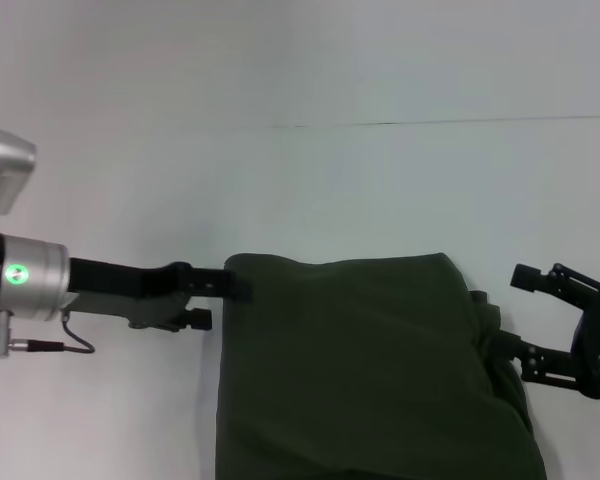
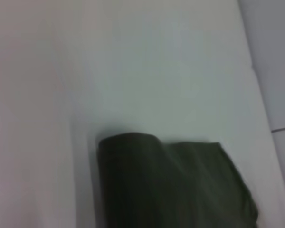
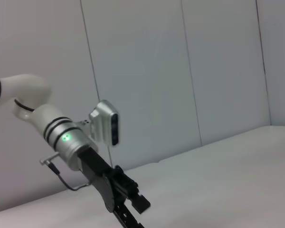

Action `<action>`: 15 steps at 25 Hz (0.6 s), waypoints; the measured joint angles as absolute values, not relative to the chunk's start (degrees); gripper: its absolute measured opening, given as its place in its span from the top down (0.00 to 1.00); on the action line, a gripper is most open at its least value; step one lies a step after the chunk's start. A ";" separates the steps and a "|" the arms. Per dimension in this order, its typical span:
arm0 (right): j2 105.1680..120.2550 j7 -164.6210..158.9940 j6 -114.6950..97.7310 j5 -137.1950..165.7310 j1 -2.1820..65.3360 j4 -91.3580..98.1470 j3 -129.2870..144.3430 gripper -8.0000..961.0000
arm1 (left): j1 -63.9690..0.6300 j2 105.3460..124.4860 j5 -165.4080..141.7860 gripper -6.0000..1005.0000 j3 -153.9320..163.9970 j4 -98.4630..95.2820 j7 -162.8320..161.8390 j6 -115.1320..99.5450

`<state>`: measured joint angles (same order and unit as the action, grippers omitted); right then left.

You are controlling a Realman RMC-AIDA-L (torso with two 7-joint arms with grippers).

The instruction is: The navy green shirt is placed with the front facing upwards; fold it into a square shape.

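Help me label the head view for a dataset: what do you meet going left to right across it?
Left gripper at the shirt's far left corner → navy green shirt on the white table → right gripper, open beside its right edge.

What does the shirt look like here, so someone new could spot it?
Start from the white table that fills the head view. The shirt is the one big dark olive-green slab of cloth on its near half, between the left gripper at its far left corner and the open right gripper beside its bunched right edge. Nothing else there is soft or green; no print shows.
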<state>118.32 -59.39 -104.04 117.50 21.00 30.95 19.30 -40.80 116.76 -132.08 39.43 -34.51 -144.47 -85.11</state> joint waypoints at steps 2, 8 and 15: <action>118.14 -59.37 -104.37 117.54 20.60 30.97 19.33 0.02 | -41.13 116.82 -132.10 0.14 41.94 -34.32 -144.86 -83.18; 117.93 -59.34 -104.64 117.55 19.97 30.99 19.85 0.02 | -41.23 117.31 -132.81 0.14 46.32 -34.19 -144.80 -78.31; 117.99 -59.33 -104.64 117.55 20.01 30.89 20.73 0.02 | -41.42 117.98 -134.48 0.14 48.07 -34.14 -144.50 -76.07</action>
